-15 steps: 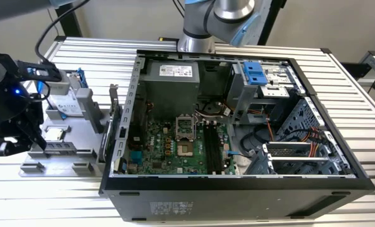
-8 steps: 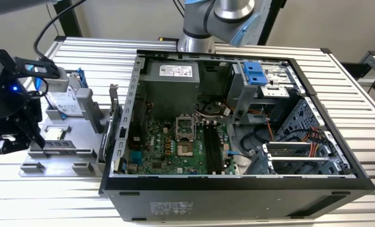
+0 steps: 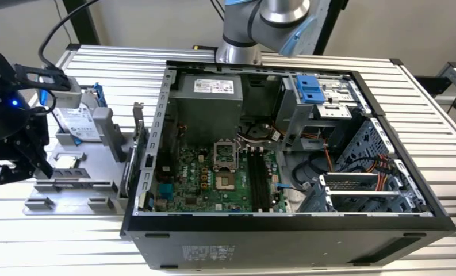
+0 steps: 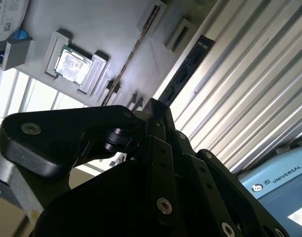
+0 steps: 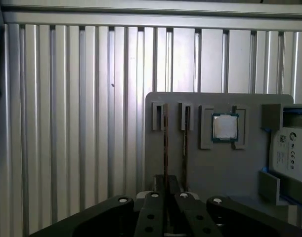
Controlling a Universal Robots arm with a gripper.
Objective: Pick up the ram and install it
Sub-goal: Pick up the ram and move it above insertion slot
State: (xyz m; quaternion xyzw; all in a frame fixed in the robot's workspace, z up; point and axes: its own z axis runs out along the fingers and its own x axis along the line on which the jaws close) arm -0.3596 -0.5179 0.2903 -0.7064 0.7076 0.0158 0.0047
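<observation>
Exterior view, 9 o'clock: we log the gripper (image 3: 20, 169) hanging over the outer edge of the grey tray (image 3: 97, 172), which rests on the ribbed metal table (image 3: 120, 63).

In the second wrist view its fingers are clamped on the ram (image 4: 190, 64), a black stick running out from between the fingertips. Its far end shows against the table ribs past the tray's edge.

In the first wrist view we note a second stick (image 5: 184, 148) standing edge-on in a tray slot just beside the ram. Beyond that stick is the silver processor chip (image 5: 225, 127) in its pocket.

Back in the exterior view, the hard drive (image 3: 82, 123) sits at the tray's 12 o'clock. The open computer case (image 3: 289, 230) lies just beside the tray at its 3 o'clock. Its motherboard (image 3: 204, 178) faces up, with the black slots (image 3: 259, 178) near its middle, well apart from the ram.
</observation>
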